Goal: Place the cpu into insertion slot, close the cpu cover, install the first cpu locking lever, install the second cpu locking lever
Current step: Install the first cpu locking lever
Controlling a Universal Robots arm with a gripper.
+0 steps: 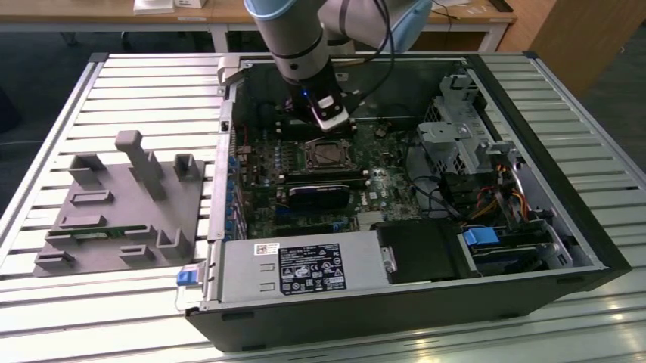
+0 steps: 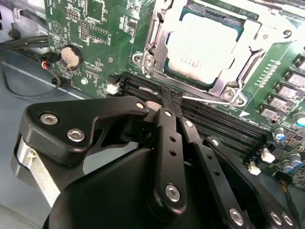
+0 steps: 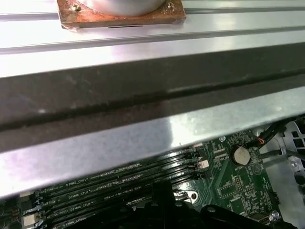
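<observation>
The black two-fingered gripper (image 2: 169, 100) has its fingers brought together, with nothing visibly clamped between them. In the second wrist view its tips sit at the end of a thin silver wire locking lever (image 2: 205, 98), which runs along the socket edge nearest the gripper. Whether the tips press on the lever or rest just beside it cannot be told.

Beyond the lever, the flat square cpu with a dull silver-grey metal top (image 2: 207, 45) lies seated in the black-framed square insertion slot (image 1: 325, 154). The thin silvery metal cpu cover (image 2: 159, 38) is folded down around the cpu, whose top shows through the square window.

Black memory slots (image 2: 224, 124) lie between the gripper and the socket, on the green circuit board (image 2: 95, 43). A round silver coin battery (image 2: 71, 56) sits well apart from the socket.

In the exterior view the arm reaches down into the open black computer case (image 1: 565, 227), with a grey moulded fixture (image 1: 121, 204) on the table at the exterior view's left.

Judgement: placement and cover closing appear complete, and a locking lever is the step in hand. That step calls for pressing the lever down and sideways under its retaining hook.
</observation>
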